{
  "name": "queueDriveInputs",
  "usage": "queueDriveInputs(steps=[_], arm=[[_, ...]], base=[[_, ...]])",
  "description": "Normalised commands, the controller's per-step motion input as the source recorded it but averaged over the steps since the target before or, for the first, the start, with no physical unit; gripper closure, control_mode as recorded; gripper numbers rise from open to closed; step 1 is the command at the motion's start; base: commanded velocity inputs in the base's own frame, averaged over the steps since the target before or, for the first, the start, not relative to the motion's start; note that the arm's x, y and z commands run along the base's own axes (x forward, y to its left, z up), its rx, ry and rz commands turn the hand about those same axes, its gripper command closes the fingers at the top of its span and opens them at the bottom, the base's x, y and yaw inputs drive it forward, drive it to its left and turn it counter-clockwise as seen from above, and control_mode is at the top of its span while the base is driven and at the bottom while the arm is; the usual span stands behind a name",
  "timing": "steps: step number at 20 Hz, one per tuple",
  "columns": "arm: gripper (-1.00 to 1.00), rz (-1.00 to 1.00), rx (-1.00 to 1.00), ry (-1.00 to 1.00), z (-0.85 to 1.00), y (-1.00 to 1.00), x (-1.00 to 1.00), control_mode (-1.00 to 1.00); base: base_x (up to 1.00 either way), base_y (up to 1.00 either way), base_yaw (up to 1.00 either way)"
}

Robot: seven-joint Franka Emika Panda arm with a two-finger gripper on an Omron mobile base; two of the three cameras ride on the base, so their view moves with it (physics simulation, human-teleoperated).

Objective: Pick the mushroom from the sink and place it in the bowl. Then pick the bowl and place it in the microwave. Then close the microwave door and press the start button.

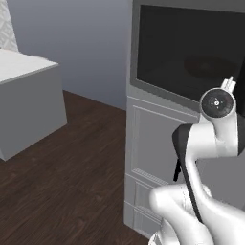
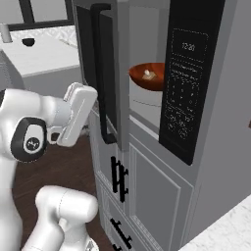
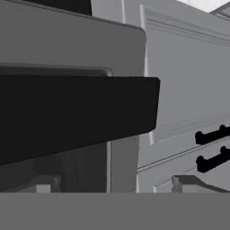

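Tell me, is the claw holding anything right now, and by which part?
Nothing is held: the claw is open, its fingertips apart and empty, facing the microwave door.

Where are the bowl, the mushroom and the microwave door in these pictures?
bowl (image 2: 156,82): right base view, on its reddish-brown outer wall.
mushroom (image 2: 147,74): right base view, on its pale top inside the bowl.
microwave door (image 2: 105,73): right base view, on its dark handle side.

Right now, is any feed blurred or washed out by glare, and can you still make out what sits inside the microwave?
Right base view: sharp, evenly lit, bowl and pale mushroom readable inside the microwave.
Left base view: the microwave door glass is dark with a faint reddish shape showing, no harsh glare.
Hand view: very close, door handle a flat black bar.
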Motion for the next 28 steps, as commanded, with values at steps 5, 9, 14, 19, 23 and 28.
queueDriveInputs(steps=[5, 9, 14, 19, 23, 28], arm=[[-1.00, -0.02, 0.10, -0.04, 0.00, -0.45, 0.79, -1.00], [-1.00, 0.00, 0.07, 0.00, 0.00, -0.25, 0.85, -1.00], [-1.00, 0.00, 0.06, 0.00, 0.00, -0.27, 0.95, -1.00], [-1.00, 0.00, 0.06, 0.00, 0.00, -0.35, 0.72, -1.00], [-1.00, 0.01, -0.01, -0.09, 0.00, 0.12, -0.25, -1.00], [-1.00, 0.08, -0.07, 0.01, 0.38, 0.38, -0.95, -1.00]], base=[[0.00, 0.00, 0.00], [0.00, 0.00, 0.00], [0.00, 0.00, 0.00], [0.00, 0.00, 0.00], [0.00, 0.00, 0.00], [0.00, 0.00, 0.00]])
